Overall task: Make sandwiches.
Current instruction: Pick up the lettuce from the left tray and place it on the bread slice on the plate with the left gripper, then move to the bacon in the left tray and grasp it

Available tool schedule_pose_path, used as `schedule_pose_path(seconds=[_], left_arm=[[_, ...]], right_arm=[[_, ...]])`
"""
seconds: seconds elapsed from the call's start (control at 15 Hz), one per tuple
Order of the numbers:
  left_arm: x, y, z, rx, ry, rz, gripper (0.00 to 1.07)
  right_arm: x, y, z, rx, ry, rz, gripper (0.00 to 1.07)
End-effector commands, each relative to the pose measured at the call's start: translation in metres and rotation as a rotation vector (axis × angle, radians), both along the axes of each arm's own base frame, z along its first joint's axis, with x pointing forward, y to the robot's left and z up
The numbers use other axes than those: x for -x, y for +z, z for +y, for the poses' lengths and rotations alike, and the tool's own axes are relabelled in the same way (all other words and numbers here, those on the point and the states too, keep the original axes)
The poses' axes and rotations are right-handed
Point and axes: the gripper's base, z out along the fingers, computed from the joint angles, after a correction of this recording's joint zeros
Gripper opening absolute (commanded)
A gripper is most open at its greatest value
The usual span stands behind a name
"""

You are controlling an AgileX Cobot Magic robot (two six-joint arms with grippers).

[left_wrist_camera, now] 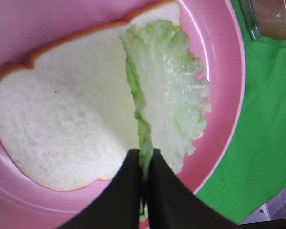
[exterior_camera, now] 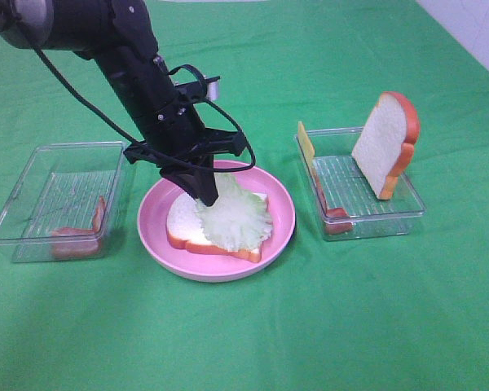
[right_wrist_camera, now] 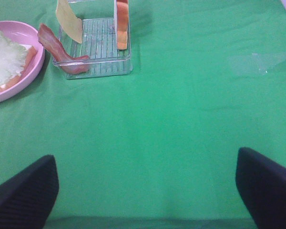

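Hiding half the bread slice: lettuce.

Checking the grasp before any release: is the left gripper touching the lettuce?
Touching. The left wrist view shows the left gripper shut, pinching the edge of the lettuce between its fingertips.

On my high camera the left arm is black all over, with a thick rounded housing at the far end that narrows to a boxy wrist. Thin black cables loop loosely beside it. A small grey plug juts from the wrist. The left gripper has a flat black crossbar and tapering fingers, smooth and matte in the wrist view. Of the right gripper I see only two rounded black fingertips with fine ribbing.
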Motion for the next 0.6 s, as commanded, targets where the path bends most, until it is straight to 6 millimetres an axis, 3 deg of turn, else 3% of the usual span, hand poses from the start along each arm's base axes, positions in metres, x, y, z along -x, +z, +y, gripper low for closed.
schedule_pose_path(seconds=[0.07, 0.13, 0.27, 0.33, 0.6], left_arm=[[-0.001, 0.003, -0.001, -0.007, 0.02, -0.008, 0.09], [-0.002, 0.005, -0.001, -0.019, 0.02, -0.012, 0.28], [-0.007, 0.02, 0.003, -0.081, 0.009, -0.027, 0.86], [-0.009, 0.031, 0.005, -0.118, -0.014, -0.026, 1.02], [-0.009, 0.085, 0.009, -0.131, -0.003, -0.097, 1.02]], right_arm=[[0.003, -0.001, 0.0, -0.001, -0.003, -0.026, 0.96], [0.003, -0.001, 0.0, -0.001, -0.003, -0.026, 0.96], [0.003, -0.001, 0.0, -0.001, -0.003, -0.026, 0.96], [0.003, -0.001, 0.0, -0.001, -0.003, -0.026, 0.96], [0.003, -0.001, 0.0, -0.001, -0.003, -0.026, 0.96]])
